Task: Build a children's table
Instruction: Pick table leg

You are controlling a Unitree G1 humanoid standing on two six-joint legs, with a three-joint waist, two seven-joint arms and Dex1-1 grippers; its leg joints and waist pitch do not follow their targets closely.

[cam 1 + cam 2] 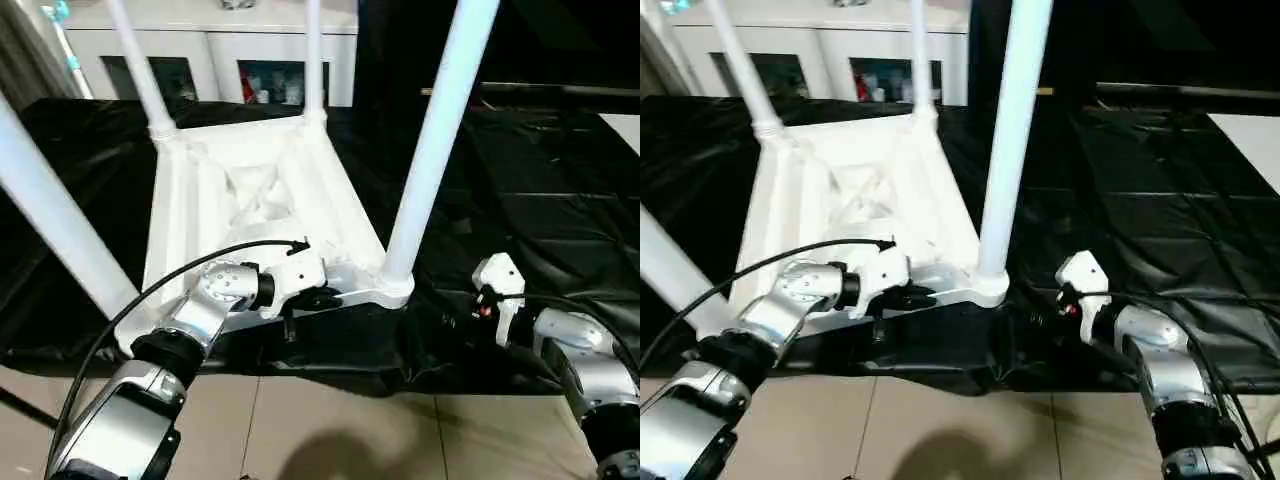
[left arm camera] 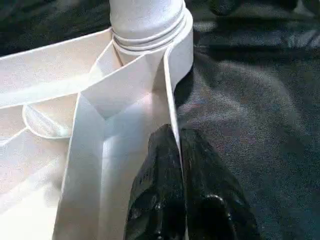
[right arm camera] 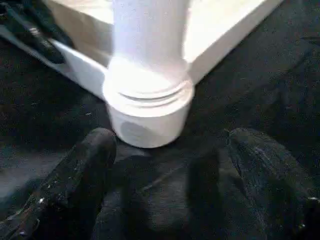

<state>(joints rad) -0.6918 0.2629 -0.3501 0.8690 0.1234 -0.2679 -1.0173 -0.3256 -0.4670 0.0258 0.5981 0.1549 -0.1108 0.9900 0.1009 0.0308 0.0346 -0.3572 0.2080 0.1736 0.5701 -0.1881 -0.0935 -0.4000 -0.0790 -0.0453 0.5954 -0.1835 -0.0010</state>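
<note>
White plastic, the children's table lay upside down on the black sheet, four legs up. The left gripper pinched its near rim; right of it, the right gripper stood open, empty.

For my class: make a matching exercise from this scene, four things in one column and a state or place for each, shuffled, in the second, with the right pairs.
1. left gripper
2. right gripper
3. children's table
4. white cabinet

a. upside down, legs pointing up
b. fingers spread, beside a corner socket
c. behind the black-sheeted table
d. shut on the tabletop's rim

Pairs: 1-d, 2-b, 3-a, 4-c
</note>
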